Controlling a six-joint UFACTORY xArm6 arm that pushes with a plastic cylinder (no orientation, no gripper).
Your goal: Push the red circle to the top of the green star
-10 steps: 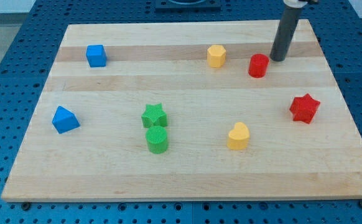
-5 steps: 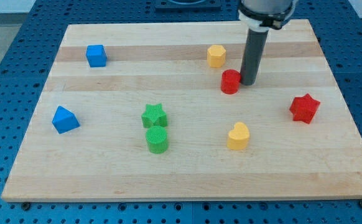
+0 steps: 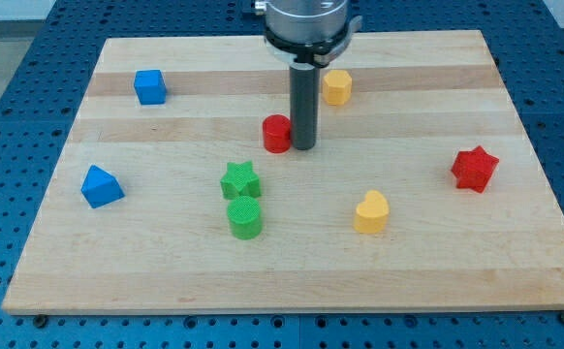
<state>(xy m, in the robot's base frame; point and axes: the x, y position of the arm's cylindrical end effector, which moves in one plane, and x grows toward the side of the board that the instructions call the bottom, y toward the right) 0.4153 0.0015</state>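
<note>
The red circle (image 3: 277, 133) stands on the wooden board, up and to the right of the green star (image 3: 240, 180). My tip (image 3: 303, 147) touches the red circle's right side. The dark rod rises from there to the view's top. The green star sits left of the board's middle, with a green circle (image 3: 245, 218) touching it just below.
A yellow hexagon (image 3: 336, 86) sits just right of the rod near the top. A blue cube (image 3: 149, 86) is at top left, a blue triangle (image 3: 100, 186) at left, a yellow heart (image 3: 370, 212) at lower right, a red star (image 3: 474, 168) at right.
My tip has moved left and down across the board, pushing the red circle from the upper right towards the green star. The other blocks have not moved.
</note>
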